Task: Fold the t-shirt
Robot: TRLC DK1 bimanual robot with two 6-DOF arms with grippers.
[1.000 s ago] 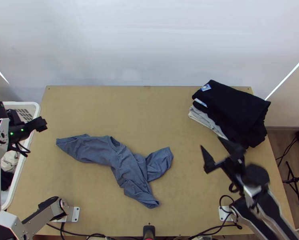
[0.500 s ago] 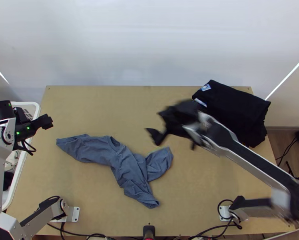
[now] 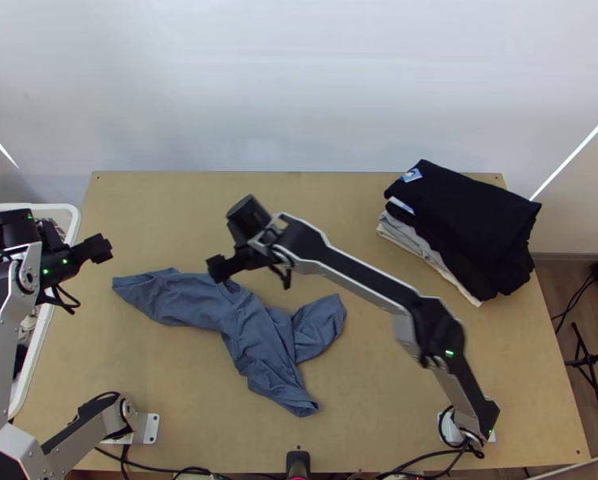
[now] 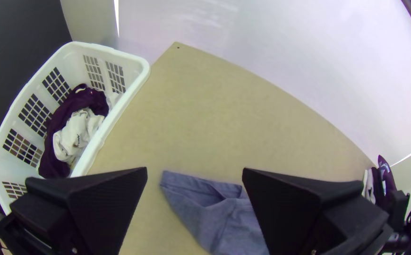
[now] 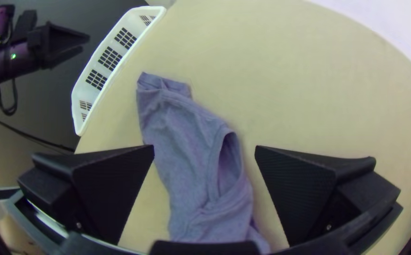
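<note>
Light wooden surface (image 3: 363, 400) supports the blue t-shirt (image 3: 259, 328), bunched and twisted, left of centre. Right pincer (image 5: 204, 148): wide open, empty, near the collar (image 5: 213, 174). Left pincer (image 4: 194, 170): wide open, empty, near the white basket (image 4: 137, 85). Folded stack (image 3: 467, 208) lies at far right. Caution: overlapping layers may cause a grip to catch several plies, dragging the bundle instead of spreading it.

Could read no text, brand, number or sign anywhere. In the top view, made out a blue-and-white label (image 3: 412, 174) on the stack's black top cloth (image 3: 467, 208), near a corner, and a pale strip (image 3: 400, 206) just below at the stack's edge, both too small to read. In the left wrist view, saw small dark marks on white cloth (image 4: 73, 132) in the basket (image 4: 121, 106), likewise illegible.
</note>
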